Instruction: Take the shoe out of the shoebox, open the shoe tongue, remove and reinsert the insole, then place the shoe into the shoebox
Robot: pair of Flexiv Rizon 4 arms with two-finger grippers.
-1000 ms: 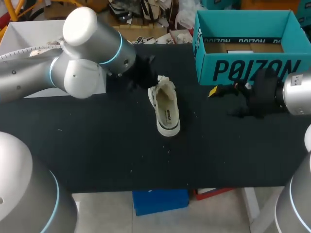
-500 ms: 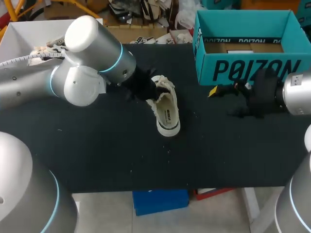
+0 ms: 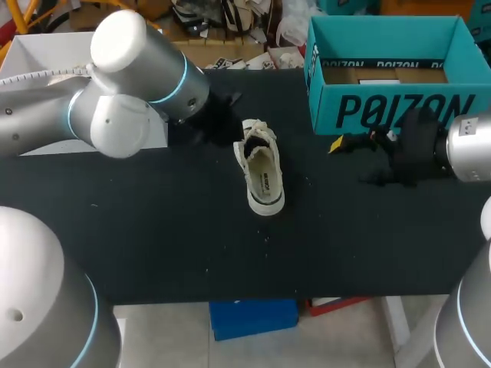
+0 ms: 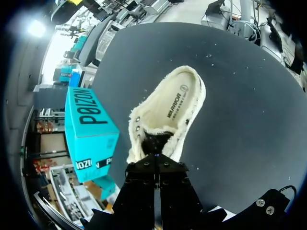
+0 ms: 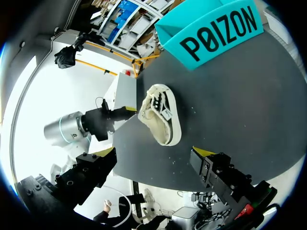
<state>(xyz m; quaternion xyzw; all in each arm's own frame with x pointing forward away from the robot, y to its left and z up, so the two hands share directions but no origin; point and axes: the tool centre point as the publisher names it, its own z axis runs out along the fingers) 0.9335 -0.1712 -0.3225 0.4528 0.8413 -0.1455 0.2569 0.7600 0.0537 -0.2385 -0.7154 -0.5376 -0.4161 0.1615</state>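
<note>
A cream low shoe (image 3: pixel 261 170) lies on the black table (image 3: pixel 153 230), heel toward the front edge, with its laced tongue end toward the back and its printed insole showing. My left gripper (image 3: pixel 225 115) is shut and empty, just left of and behind the tongue end. In the left wrist view the closed gripper (image 4: pixel 156 157) points at the dark opening of the shoe (image 4: pixel 170 112). My right gripper (image 3: pixel 360 159) hangs open well to the right of the shoe, in front of the teal shoebox (image 3: pixel 391 107). In the right wrist view the shoe (image 5: pixel 158 115) lies ahead of the gripper's (image 5: pixel 153 163) spread fingers.
The teal shoebox stands open at the back right and appears to hold only a cardboard insert. A white tray (image 3: pixel 34 61) sits at the back left behind my left arm (image 3: pixel 130 84). My left arm (image 5: pixel 72 127) also shows beyond the shoe in the right wrist view.
My left gripper pushed in against the shoe's tongue end, then drew back to the left. The tongue end has gone from bunched up to opened up, with laces showing. The right arm has not moved.
</note>
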